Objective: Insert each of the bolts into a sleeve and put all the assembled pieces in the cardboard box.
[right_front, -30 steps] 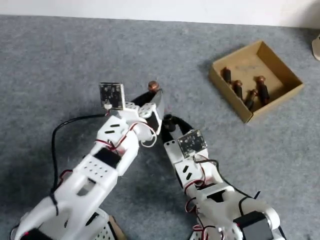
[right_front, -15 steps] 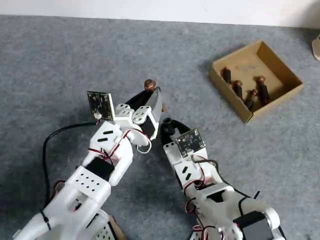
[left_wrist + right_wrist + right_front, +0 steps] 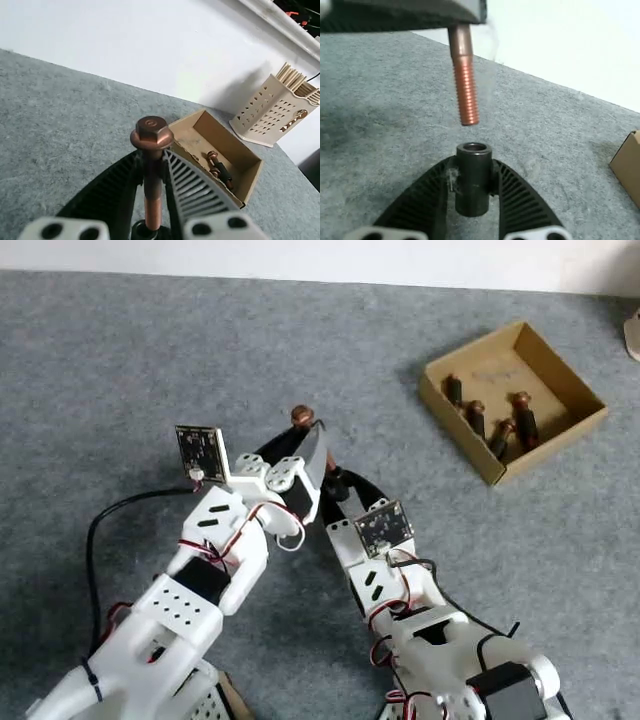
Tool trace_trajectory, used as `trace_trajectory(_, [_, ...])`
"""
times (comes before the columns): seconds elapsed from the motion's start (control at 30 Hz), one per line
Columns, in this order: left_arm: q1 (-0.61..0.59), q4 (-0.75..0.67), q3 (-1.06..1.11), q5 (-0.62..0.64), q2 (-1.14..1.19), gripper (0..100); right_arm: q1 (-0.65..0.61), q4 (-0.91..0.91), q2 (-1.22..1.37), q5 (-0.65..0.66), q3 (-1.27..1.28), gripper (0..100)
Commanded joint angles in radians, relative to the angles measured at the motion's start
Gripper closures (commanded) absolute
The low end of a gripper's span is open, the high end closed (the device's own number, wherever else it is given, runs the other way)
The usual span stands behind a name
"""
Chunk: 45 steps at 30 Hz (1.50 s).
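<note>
- The left gripper (image 3: 306, 443) sits at the centre of the high view, its jaws closed tight on the shank of a copper bolt (image 3: 301, 416), with the hex head up.
- In the left wrist view, the bolt (image 3: 151, 137) stands upright between the ribbed black fingers (image 3: 185, 185).
- The right gripper (image 3: 338, 486) is just right of centre and clamps 1 black sleeve (image 3: 335, 480), bore upward.
- In the right wrist view, the bolt's threaded end (image 3: 466, 90) hangs just above the sleeve (image 3: 472, 180), apart from it.
- The cardboard box (image 3: 495, 365) lies at the upper right on the grey carpet (image 3: 120, 360) and holds 4 assembled pieces (image 3: 523, 418).
- A slotted beige holder (image 3: 272, 112) stands behind the box.
</note>
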Motion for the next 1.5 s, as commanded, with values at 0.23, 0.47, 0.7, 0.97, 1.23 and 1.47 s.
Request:
trace_trajectory(0.23, [0.012,0.008,-0.005,0.009,-0.035,99,-0.039,-0.035,-0.018,0.014,0.048,99.5])
trace_trajectory(0.47, [0.012,0.008,-0.004,-0.055,-0.035,99,-0.038,-0.036,-0.018,0.014,0.048,99.5])
trace_trajectory(0.7, [0.012,0.009,-0.001,-0.061,-0.035,99,-0.038,-0.036,-0.018,0.014,0.048,99.5])
trace_trajectory(0.97, [0.042,0.008,0.015,-0.13,-0.035,99,-0.038,-0.114,-0.018,0.014,0.079,99.5])
trace_trajectory(1.23, [0.044,0.009,0.015,-0.132,-0.035,99,-0.038,-0.133,-0.018,0.014,0.101,99.5])
trace_trajectory(1.47, [0.062,0.021,0.028,-0.193,-0.033,99,-0.035,-0.136,-0.018,0.014,0.101,99.5])
